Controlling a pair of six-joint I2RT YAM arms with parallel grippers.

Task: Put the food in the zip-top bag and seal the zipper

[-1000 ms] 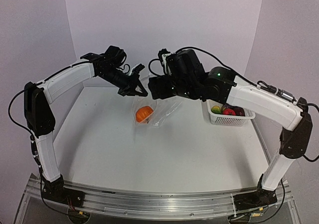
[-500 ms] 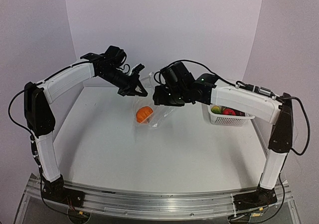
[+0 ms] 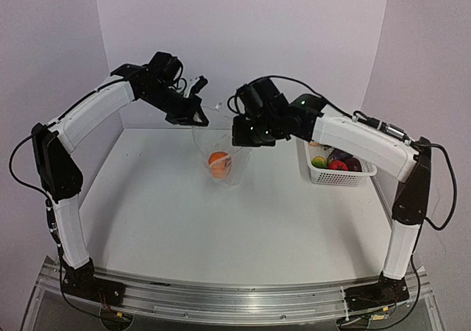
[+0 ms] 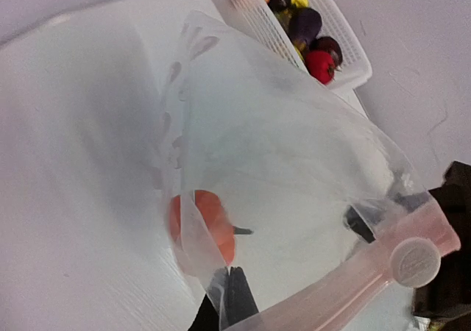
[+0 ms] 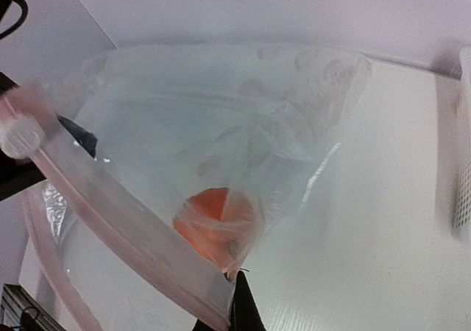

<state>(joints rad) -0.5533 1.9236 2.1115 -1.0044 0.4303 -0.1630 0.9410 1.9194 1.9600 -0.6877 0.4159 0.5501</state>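
The clear zip-top bag (image 3: 219, 143) hangs above the table, stretched between both grippers. My left gripper (image 3: 199, 119) is shut on the bag's mouth edge at the left, with its fingers (image 4: 237, 298) pinching the plastic. My right gripper (image 3: 241, 143) is shut on the same edge at the right, as the right wrist view shows (image 5: 240, 273). The zipper (image 5: 125, 235) runs as a pinkish strip along the mouth, also seen from the left wrist (image 4: 338, 290). An orange toy fruit (image 3: 218, 162) sits low inside the bag (image 4: 206, 224) (image 5: 217, 224). More food (image 3: 337, 165) lies in the basket.
A white perforated basket (image 3: 360, 175) stands at the table's right rear, holding red, green, yellow and dark purple pieces (image 4: 313, 40). The white back wall is close behind both grippers. A round slider knob (image 4: 416, 261) sits on the zipper strip.
My right gripper has shut on the bag's mouth edge. My left gripper rose, lifting the bag with the orange fruit off the table.
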